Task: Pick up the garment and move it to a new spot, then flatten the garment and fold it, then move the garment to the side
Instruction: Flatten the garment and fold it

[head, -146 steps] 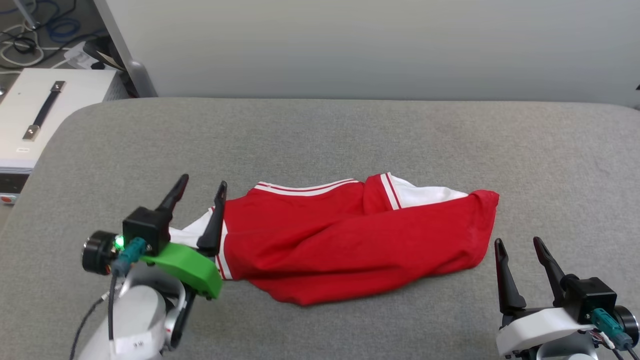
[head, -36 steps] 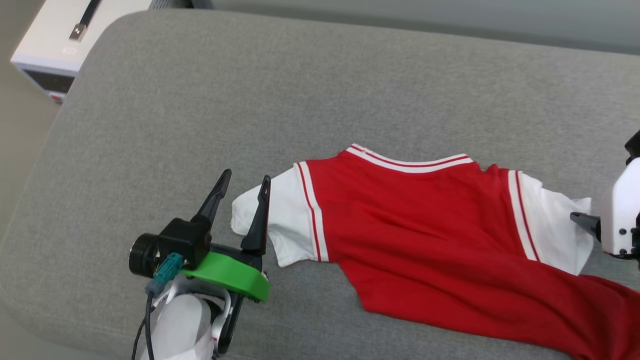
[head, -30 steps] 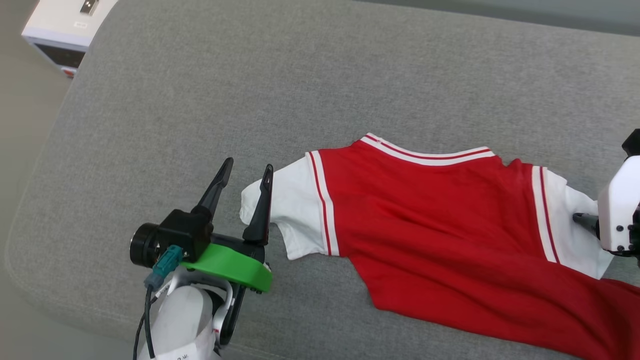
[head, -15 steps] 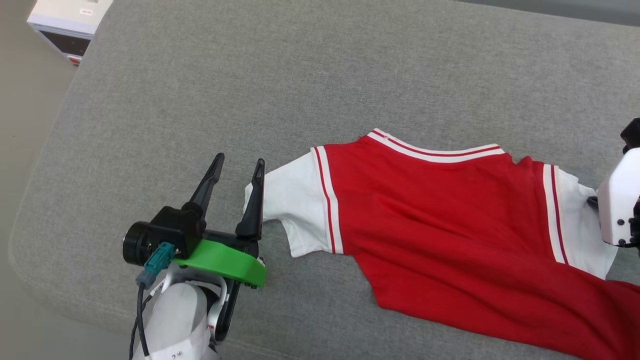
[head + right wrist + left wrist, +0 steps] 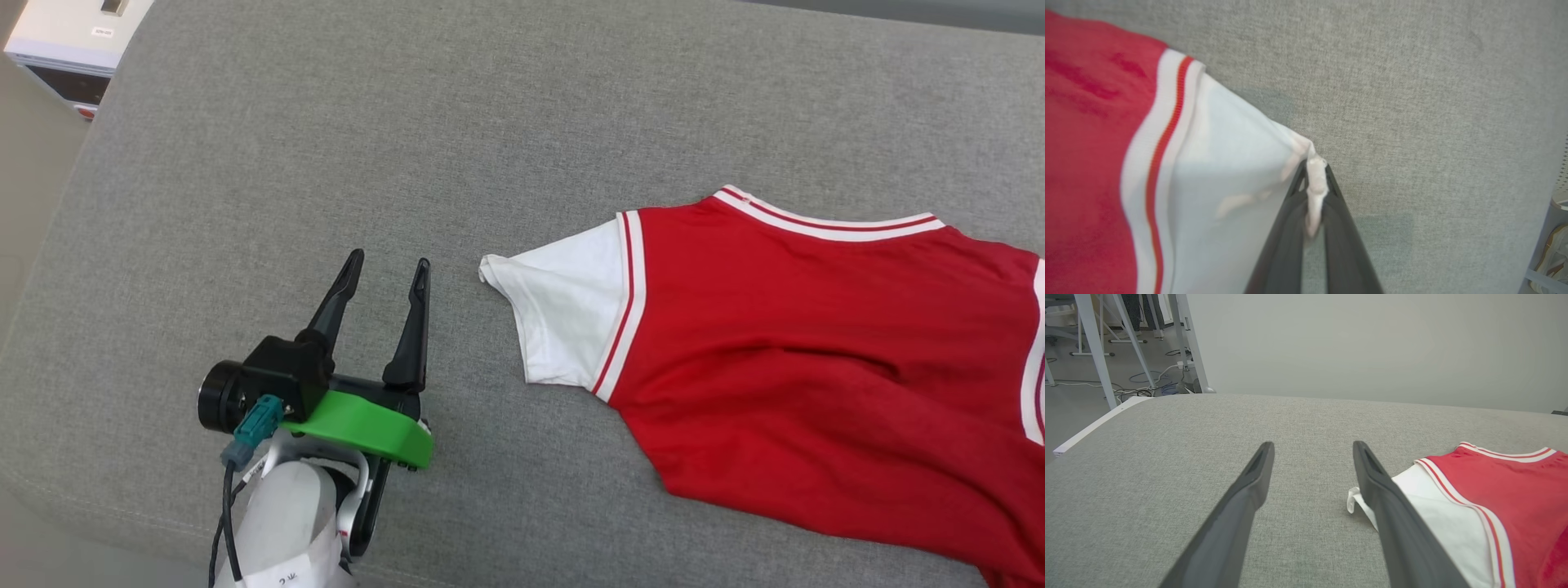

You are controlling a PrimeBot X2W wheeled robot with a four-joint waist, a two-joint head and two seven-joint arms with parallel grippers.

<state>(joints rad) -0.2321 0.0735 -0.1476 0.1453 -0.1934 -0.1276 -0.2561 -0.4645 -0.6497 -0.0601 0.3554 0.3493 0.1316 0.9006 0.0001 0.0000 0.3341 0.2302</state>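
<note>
Big grey fabric pad [image 5: 490, 106] under everything in the head camera, with a white box [image 5: 57, 37] off its far left corner. The left gripper [image 5: 389, 260] is over the pad with its two dark fingers spread wide and nothing between them. The garment [image 5: 816, 351] lies on the pad off to that gripper's right, a red body with a striped collar. Its near sleeve [image 5: 563, 310] (white, with red-and-white trim at the shoulder) points its cuff toward the gripper's right finger. It's close by, but there's a strip of bare pad between them.

Left wrist camera: spread fingers, empty gap, grey pad ahead of them and a plain pale wall [image 5: 1372, 343] past the pad's far edge. Metal frame legs [image 5: 1094, 339] and floor cables [image 5: 1147, 381] are out beyond the left finger. The sleeve and red body sit on the outer side of the right finger, which covers part of the sleeve from this angle.

Right wrist camera: the right gripper [image 5: 1315, 167] is closed tight, with a bunched bit of cuff from the other sleeve [image 5: 1229, 183] pinched between its fingertips. That sleeve fans out to the left of the fingers into striped trim, then red. Bare pad lies ahead and to the right. This shot is a bit blurry.
</note>
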